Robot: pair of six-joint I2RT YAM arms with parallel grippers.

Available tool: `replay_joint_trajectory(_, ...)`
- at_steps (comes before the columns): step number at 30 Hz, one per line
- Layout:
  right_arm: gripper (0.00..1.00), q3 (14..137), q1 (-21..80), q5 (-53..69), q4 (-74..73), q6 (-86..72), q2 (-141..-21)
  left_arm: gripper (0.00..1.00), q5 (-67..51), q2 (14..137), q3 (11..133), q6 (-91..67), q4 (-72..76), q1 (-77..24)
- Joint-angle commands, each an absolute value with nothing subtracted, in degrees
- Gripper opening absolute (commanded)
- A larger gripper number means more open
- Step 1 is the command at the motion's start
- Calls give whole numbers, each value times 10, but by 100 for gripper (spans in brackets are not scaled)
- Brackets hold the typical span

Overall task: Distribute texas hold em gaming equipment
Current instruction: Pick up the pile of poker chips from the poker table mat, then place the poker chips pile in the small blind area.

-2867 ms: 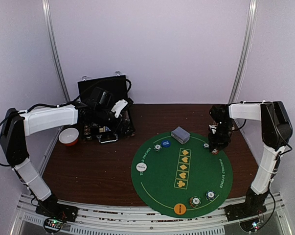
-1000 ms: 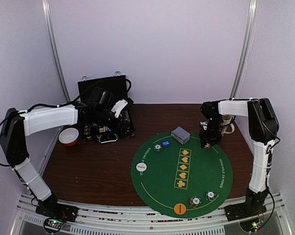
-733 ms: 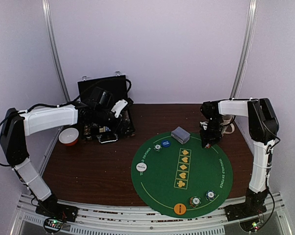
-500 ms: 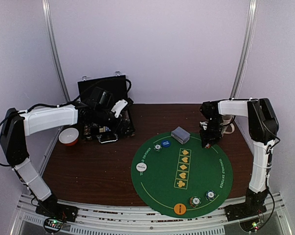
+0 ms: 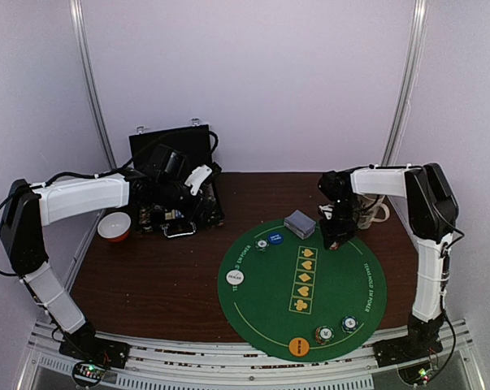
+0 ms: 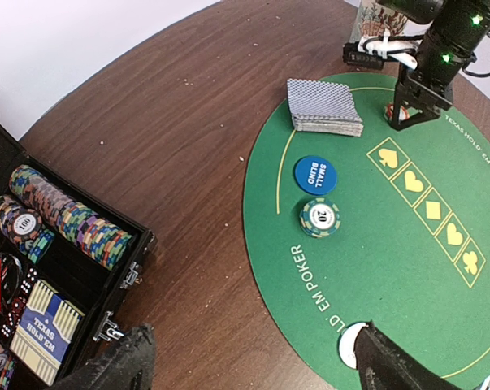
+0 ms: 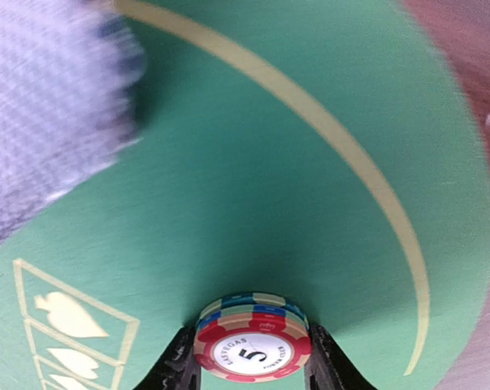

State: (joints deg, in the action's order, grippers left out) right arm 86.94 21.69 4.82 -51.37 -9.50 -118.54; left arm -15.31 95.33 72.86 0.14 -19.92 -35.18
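A dark wood-grain worktop (image 5: 147, 276) is seen from above. At far left a small red bowl (image 5: 114, 226) with a white inside sits beside the black hinged case (image 6: 58, 268), which the left arm (image 5: 82, 199) partly hides from overhead. In the left wrist view the frame edge cuts the case off. It shows rows of striped chips (image 6: 74, 223) stood on edge, one marked "100", and a blue box (image 6: 45, 321) reading "TEXAS HOLD'EM". The left gripper (image 6: 253, 333) hangs by the case — jaws spread wide, nothing between them.

To the right lies a round green felt mat (image 5: 342, 276) lettered "TEXAS HOLD'EM POKER" in yellow, with a row of five yellow suit boxes (image 6: 427, 207).
- At its left rim is a white dealer disc (image 5: 236, 277), half hidden behind a finger (image 6: 391, 366) in the wrist view.
- Further in lies a chip (image 6: 320, 217) marked "20", and just beyond it a blue disc (image 6: 315, 174) reading "SMALL BLIND".
- At the far edge sits a squared deck of cards (image 6: 324, 106) with patterned grey-blue backs.
- At the near rim are an orange disc (image 5: 298, 347), its print too small to read, and two chips (image 5: 323, 333) close together.

Right of the deck, the right gripper (image 7: 253, 357) points down — jaws closed on a short chip stack (image 7: 253, 329) at the mat's far edge, its red-edged top chip marked "5". Whether the stack touches the felt cannot be told. The deck is only a blur in the right wrist view. Behind the right arm (image 5: 391, 180) a cream mug (image 5: 375, 213) is mostly hidden.
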Motion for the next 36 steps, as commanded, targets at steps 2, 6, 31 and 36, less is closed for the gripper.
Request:
replay_joint_trajectory(2,10,895,279,70,-542,-115,-1165,88,-150,942,746,8,-194,-346)
replay_joint_trajectory(6,10,932,331,77,-546,-134,-1175,88,-152,942,747,7,-193,-346)
replay_joint_trajectory(31,7,1118,400,7,-594,-157,-1351,88,-152,932,746,8,-194,-344)
replay_joint_trajectory(36,8,1137,398,12,-592,-157,-1360,88,-151,932,746,7,-194,-344)
